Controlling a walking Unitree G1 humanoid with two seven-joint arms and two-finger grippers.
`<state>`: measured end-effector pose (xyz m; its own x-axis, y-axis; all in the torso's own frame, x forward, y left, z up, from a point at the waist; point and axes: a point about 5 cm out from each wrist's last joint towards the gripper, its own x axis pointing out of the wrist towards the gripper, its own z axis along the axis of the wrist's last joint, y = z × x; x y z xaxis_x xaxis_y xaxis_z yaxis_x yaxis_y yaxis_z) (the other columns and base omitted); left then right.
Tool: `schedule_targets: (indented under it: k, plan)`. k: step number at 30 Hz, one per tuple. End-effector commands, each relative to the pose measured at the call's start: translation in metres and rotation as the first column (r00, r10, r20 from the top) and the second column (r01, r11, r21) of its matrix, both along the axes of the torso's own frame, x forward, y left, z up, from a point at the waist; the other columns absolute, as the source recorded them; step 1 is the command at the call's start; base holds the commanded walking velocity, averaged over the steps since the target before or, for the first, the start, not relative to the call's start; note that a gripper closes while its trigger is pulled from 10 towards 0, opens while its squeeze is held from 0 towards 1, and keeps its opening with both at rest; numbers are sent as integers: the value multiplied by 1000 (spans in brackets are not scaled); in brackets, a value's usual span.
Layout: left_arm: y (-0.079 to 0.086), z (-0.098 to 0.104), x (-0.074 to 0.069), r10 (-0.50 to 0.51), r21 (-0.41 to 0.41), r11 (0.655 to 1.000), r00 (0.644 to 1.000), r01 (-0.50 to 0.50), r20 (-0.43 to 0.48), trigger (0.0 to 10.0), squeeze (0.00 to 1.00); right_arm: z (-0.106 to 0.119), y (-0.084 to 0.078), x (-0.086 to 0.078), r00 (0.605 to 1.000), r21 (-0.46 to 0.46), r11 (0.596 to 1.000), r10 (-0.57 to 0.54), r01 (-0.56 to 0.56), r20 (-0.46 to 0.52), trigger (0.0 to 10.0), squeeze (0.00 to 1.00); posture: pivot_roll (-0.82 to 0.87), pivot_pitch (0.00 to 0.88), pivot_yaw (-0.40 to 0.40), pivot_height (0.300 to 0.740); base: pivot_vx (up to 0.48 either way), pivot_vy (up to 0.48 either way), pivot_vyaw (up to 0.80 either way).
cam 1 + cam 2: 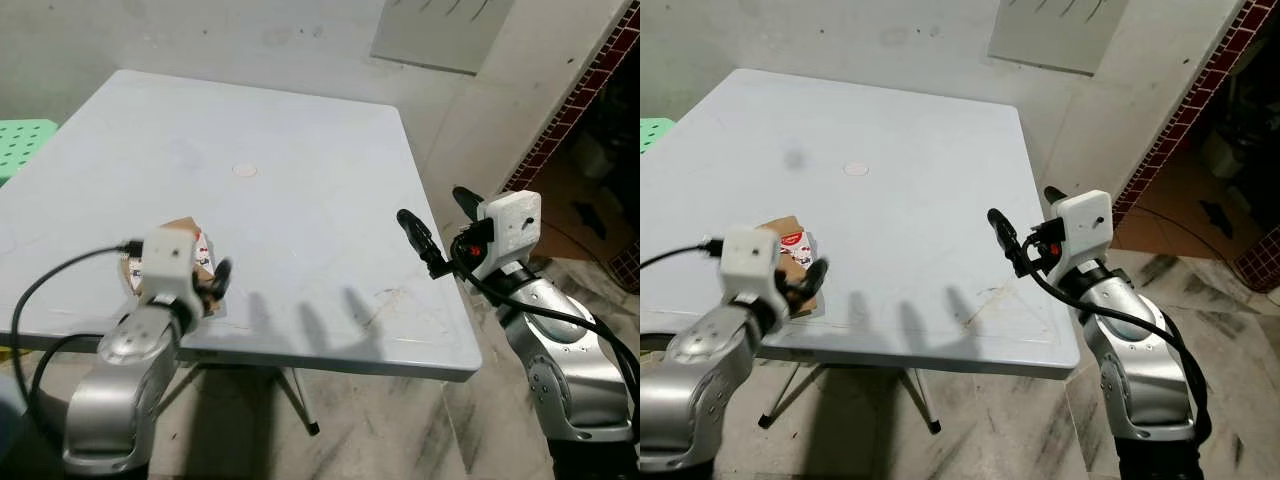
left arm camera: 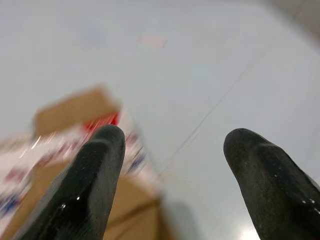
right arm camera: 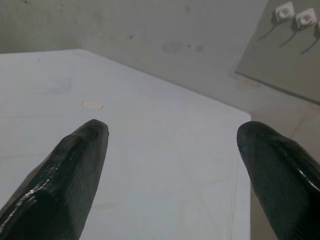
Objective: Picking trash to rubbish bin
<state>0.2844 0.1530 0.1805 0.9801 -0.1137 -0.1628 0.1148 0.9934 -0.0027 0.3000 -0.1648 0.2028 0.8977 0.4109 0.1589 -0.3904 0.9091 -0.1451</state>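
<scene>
Left eye view shows the trash, a small crumpled carton (image 1: 190,240) of brown card with red and white print, lying on the white table (image 1: 300,160) close to its near edge, toward seven o'clock from the round cap (image 1: 244,170) in the tabletop's middle. The left gripper (image 1: 212,283) sits right over the carton's near side, touching or nearly so. In the left wrist view its two black fingers (image 2: 85,190) stand spread, one over the carton (image 2: 70,145) and the other out over bare table, so nothing is gripped yet.

As I see it, the step in hand is getting hold of that carton, and the fingers are offset: the carton lies under one finger, not between the two. A good grab would shift the gripper toward nine o'clock until the card is centred in the gap, then lower and close across the narrower side. The carton looks light and flimsy, so a nudge could slide it off the near edge; coming down from above seems safer than pushing in flat.

At three o'clock, the right gripper (image 1: 437,232) hovers beside the table's right edge, jaws wide apart and empty. I can see no bin from here.
</scene>
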Motion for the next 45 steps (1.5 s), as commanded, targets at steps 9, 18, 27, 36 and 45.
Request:
schedule_targets:
  k: [9, 18, 27, 36, 45]
  plan:
    - [-34, 14, 25, -80, -16, 997, 992, 82, 100, 10000, 0, 6, 5, 4, 999, 12, 999, 32, -32, 40, 10000, 0, -7, 0, -129, 740, 0, 0, 0]
    - [-5, -1, 18, -15, 85, 996, 999, 10, 51, 10000, 0, 3, -2, 1, 999, 12, 999, 29, -30, 32, 10000, 0, -3, 0, -133, 740, 0, 0, 0]
    - [24, -13, 9, 89, 140, 986, 996, -89, 6, 10000, 0, 4, -3, 1, 999, 11, 999, 47, -47, 24, 10000, 0, 11, 0, -149, 740, 0, 0, 0]
    - [35, -15, -5, 155, 103, 983, 988, -153, -9, 10000, 0, -1, -5, -3, 998, -1, 998, 61, -61, -8, 10000, 0, 26, 24, -181, 740, 0, 0, 0]
    - [35, -21, -12, 186, 82, 980, 982, -183, -28, 10000, 0, 4, -1, -2, 994, 12, 994, 106, -105, -16, 10000, 0, 41, 41, -214, 740, 0, 0, 0]
